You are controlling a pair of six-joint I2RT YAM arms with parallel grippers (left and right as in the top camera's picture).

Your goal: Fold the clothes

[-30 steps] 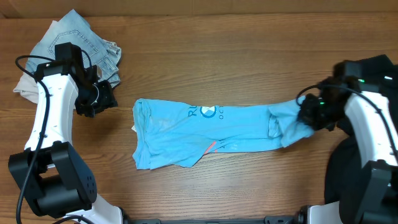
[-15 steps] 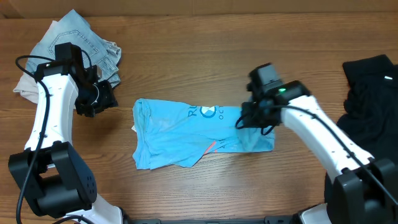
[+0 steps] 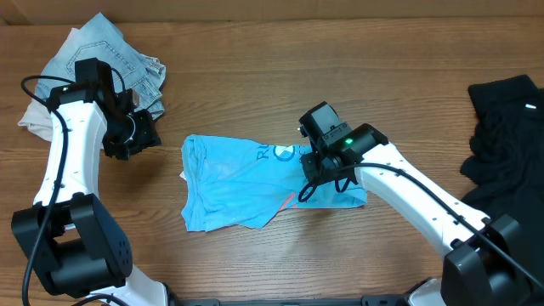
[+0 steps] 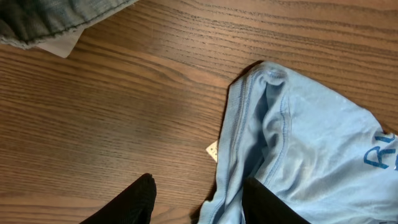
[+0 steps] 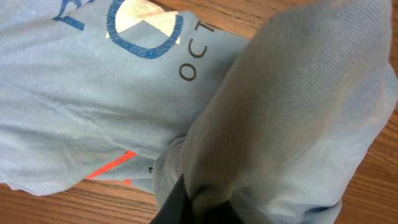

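The task stood at an early stage. At the far left of the table point(image 3: 255, 85), the denim shorts point(image 3: 106, 51) lay in a crumpled heap on top of the beige cloth point(image 3: 32, 119), and neither had been folded. Just right of that heap, the left gripper point(image 3: 144, 138) hovered over bare wood, apart from the clothes. Its jaws stood partly open, and in the left wrist view its fingers point(image 4: 134, 199) held nothing. At the table's centre lay the sky-blue T-shirt point(image 3: 229, 183), narrowed into a long band. Its left end was rumpled, with the seamed edge turned up off the wood. The right end of the band was lifted and doubled back toward the printed lettering point(image 5: 140, 22), so one crosswise fold was in progress but not laid flat. The right gripper point(image 3: 319, 174) was clenched on that doubled end. In the right wrist view the blue cloth draped over it and hid all but a dark finger tip. At the far right edge, the black garment point(image 3: 501, 127) lay bunched and unfolded. Remaining work, as judged: laying down and smoothing this fold, then folding the other three pieces.
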